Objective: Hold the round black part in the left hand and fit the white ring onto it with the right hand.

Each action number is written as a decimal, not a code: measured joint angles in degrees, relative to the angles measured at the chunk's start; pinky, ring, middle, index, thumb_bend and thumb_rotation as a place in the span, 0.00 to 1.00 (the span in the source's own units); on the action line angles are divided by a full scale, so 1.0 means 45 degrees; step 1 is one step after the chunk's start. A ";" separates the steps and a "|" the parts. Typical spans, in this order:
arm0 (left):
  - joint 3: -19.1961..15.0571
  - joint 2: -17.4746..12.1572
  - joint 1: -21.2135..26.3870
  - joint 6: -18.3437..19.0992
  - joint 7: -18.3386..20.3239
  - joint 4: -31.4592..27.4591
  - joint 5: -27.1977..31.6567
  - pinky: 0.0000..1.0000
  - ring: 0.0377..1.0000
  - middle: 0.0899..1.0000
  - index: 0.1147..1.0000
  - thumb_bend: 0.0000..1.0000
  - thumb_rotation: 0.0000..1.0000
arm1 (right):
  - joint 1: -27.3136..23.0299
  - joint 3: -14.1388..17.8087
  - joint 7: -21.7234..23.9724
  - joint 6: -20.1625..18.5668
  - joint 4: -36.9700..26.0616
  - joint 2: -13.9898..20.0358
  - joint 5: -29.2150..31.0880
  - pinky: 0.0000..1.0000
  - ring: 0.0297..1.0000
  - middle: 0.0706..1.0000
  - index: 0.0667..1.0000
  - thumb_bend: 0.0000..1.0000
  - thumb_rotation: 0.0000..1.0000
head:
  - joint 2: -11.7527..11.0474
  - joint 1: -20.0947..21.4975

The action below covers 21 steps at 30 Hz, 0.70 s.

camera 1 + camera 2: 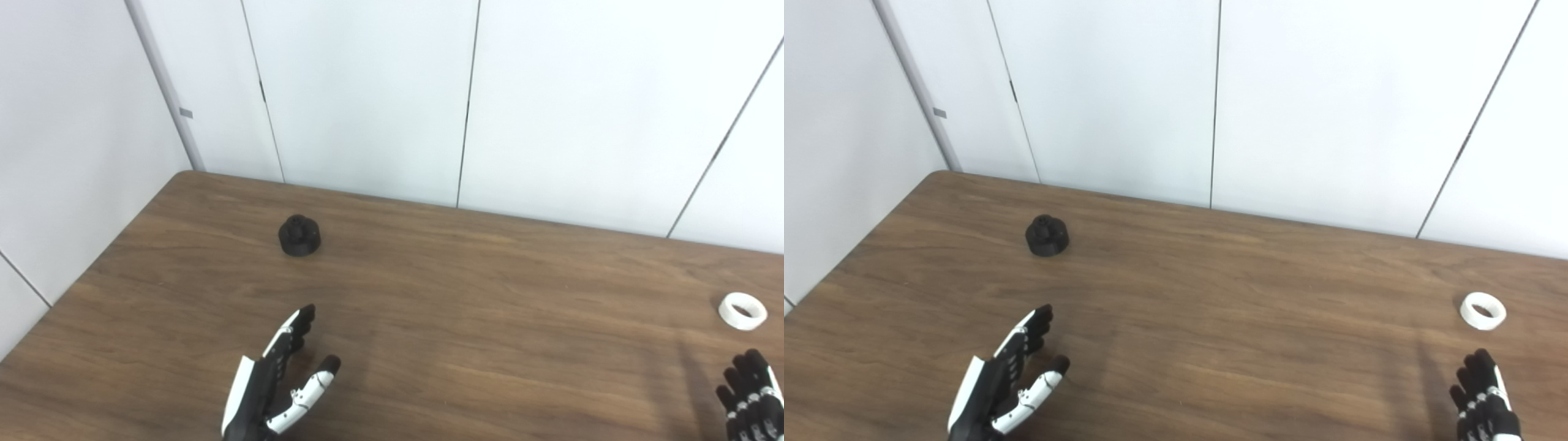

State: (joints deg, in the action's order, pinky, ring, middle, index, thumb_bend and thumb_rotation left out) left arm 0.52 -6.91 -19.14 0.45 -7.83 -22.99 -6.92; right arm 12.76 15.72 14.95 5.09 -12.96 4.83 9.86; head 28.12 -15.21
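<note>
Left eye view and its twin on the right show a wooden worktop at the very outset of an assembly job, with neither part yet in hand. The round black part, a squat disc with a raised hub on top, sits alone toward the far left of the worktop, near the corner where the white wall panels meet. The white ring lies flat on its side at the opposite, right-hand edge of the scene, its opening facing up, well apart from the black part. The left hand rises from the bottom edge short of the black part, palm turned inward, fingers stretched and spread from the thumb, holding nothing. The right hand is only partly in frame at the lower right corner, just below the ring and not touching it; its dark fingers point upward and appear loosely apart and empty, though much of the hand is cut off by the frame. Judged from this layout, nothing of the task is done: the left hand has yet to reach forward and take up the black part, the right hand has yet to close on the ring, and the two pieces must then be carried together across the width of the worktop before the ring can be seated over the hub.
</note>
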 measured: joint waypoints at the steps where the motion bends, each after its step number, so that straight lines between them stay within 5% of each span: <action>1: -0.0072 -0.0011 0.0024 0.0241 -0.0044 -0.0216 -0.0199 0.91 0.92 0.89 0.87 0.82 0.26 | 0.0001 -0.0002 -0.0008 0.0000 -0.0009 -0.0002 -0.0008 1.00 1.00 0.99 1.00 0.50 1.00 | 0.0019 0.0039; 6: -0.0538 -0.0100 0.0580 0.1334 -0.0158 -0.0838 -0.1546 0.94 0.90 0.85 0.84 0.87 0.21 | 0.0028 -0.0003 -0.0024 -0.0002 -0.0030 -0.0020 -0.0010 1.00 1.00 0.99 0.99 0.48 1.00 | 0.0097 0.0097; 9: -0.0851 -0.0213 0.1586 0.2452 -0.0020 -0.1236 -0.2875 0.87 0.88 0.86 0.84 0.87 0.23 | 0.0032 -0.0005 -0.0015 0.0000 -0.0030 -0.0023 -0.0009 1.00 1.00 0.99 1.00 0.48 1.00 | 0.0098 0.0098; 15: -0.1164 -0.1197 0.3493 0.4189 0.0923 -0.1558 -0.4777 0.89 0.91 0.89 0.86 0.89 0.31 | 0.0037 -0.0002 -0.0026 0.0000 -0.0035 -0.0020 -0.0015 1.00 1.00 0.99 0.99 0.47 1.00 | 0.0176 0.0254; 21: -0.1350 -0.2021 0.4288 0.4373 0.1416 -0.0592 -0.5088 0.90 0.93 0.89 0.85 0.86 0.28 | 0.0048 -0.0012 -0.0033 0.0002 -0.0037 -0.0013 -0.0019 1.00 1.00 0.98 0.99 0.49 1.00 | 0.0195 0.0293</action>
State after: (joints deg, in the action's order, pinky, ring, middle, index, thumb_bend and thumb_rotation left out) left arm -5.56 -16.00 0.16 20.13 -1.46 -25.65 -29.82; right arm 12.98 15.66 14.80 5.09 -13.13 4.78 9.77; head 29.00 -13.89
